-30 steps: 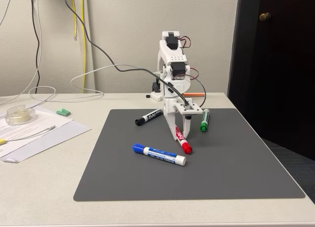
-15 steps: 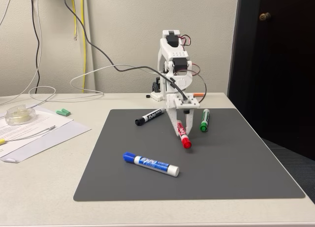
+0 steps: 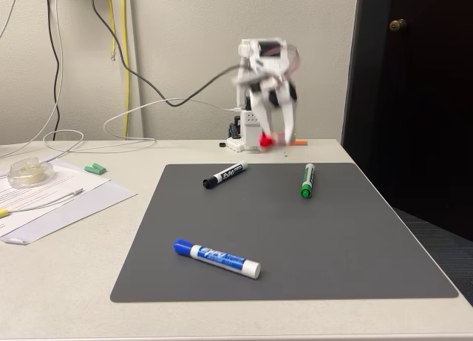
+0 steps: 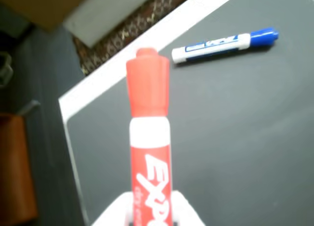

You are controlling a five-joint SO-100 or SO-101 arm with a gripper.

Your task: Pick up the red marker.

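The red marker (image 4: 149, 138), white-barrelled with a red cap and red Expo label, sticks out of my gripper (image 4: 149, 213), which is shut on its barrel. In the fixed view my gripper (image 3: 272, 137) is blurred and raised well above the grey mat (image 3: 332, 237) at the back, with the red marker (image 3: 264, 140) showing as a red blob between the fingers. The marker hangs clear of the mat.
On the mat lie a blue-capped marker (image 3: 216, 257) near the front, a black marker (image 3: 224, 175) and a green marker (image 3: 307, 180). Papers (image 3: 52, 200) and a tape roll (image 3: 28, 171) lie at the left. Cables hang behind.
My gripper rose from the mat to well above it with the red marker in it. The blue marker rolled toward the front left.
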